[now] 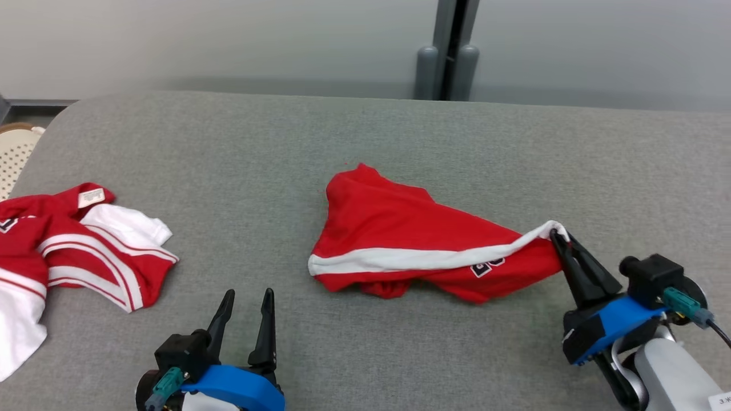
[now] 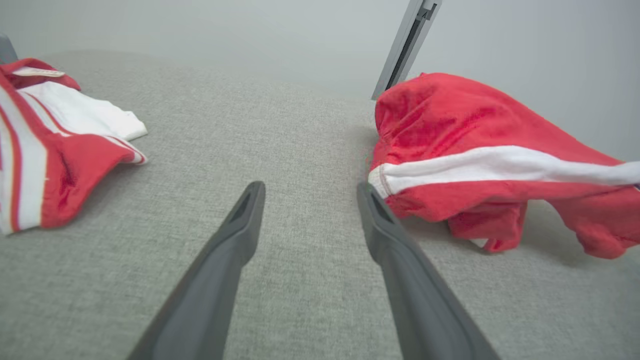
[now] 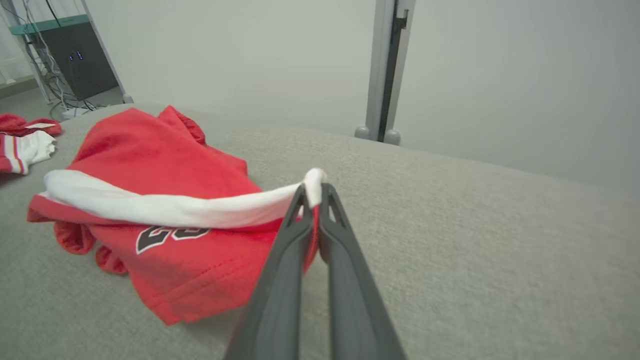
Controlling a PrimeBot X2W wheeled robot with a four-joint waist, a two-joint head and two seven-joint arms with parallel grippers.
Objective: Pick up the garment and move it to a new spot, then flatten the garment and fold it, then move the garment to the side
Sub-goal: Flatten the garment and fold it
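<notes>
The garment [image 1: 400, 234] is red with a white band and dark numbers, crumpled in the middle of the grey padded table [image 1: 365, 137]. My right gripper [image 1: 557, 237] is shut on the garment's right end at the white band, lifting that corner a little; the right wrist view shows the fingers pinching the garment [image 3: 165, 200] at the right gripper's tips [image 3: 314, 192]. My left gripper [image 1: 246, 297] stands open near the front edge, left of the garment, nothing between its fingers. In the left wrist view the left gripper [image 2: 310, 192] points past the garment [image 2: 475, 150], whose left end lies beside the right finger's tip.
A second red and white garment [image 1: 68, 245] lies bunched at the table's left edge, also seen as the striped cloth [image 2: 45, 145]. A grey post [image 1: 448, 51] stands behind the table against the pale wall. A woven chair [image 1: 14, 151] is at far left.
</notes>
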